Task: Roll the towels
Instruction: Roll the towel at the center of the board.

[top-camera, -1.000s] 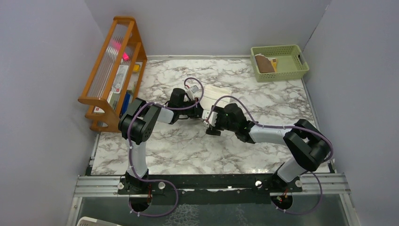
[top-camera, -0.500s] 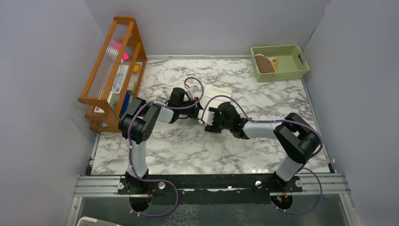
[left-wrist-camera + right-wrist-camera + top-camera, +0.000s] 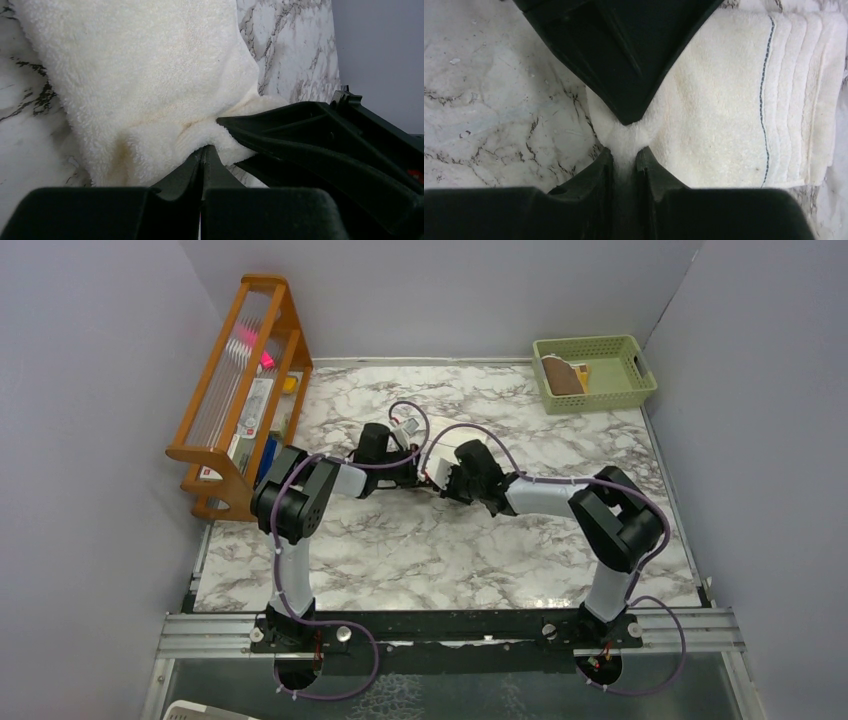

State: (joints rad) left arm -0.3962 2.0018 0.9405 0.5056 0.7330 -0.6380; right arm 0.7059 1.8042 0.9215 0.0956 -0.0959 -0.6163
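Note:
The cream towel (image 3: pixel 455 440) (image 3: pixel 140 75) (image 3: pixel 724 100) lies folded flat on the marble table, with a thin blue stitched line near one end. My two grippers meet tip to tip at its near corner. In its wrist view, my left gripper (image 3: pixel 204 149) (image 3: pixel 420 477) is shut, its tips pinching the bunched corner. Facing it, my right gripper (image 3: pixel 624 152) (image 3: pixel 438 481) has closed on the same tuft of towel, which fills the narrow gap between its fingers. The brown towel (image 3: pixel 563 375) with a yellow edge lies in the green basket (image 3: pixel 630 390).
A wooden rack (image 3: pixel 240 390) holding small items stands along the table's left edge. The green basket sits at the back right corner. Grey walls enclose the table on three sides.
My right arm has reached left and forward to the towel's corner and its jaws have closed on it. The left gripper has stayed shut and has barely shifted.

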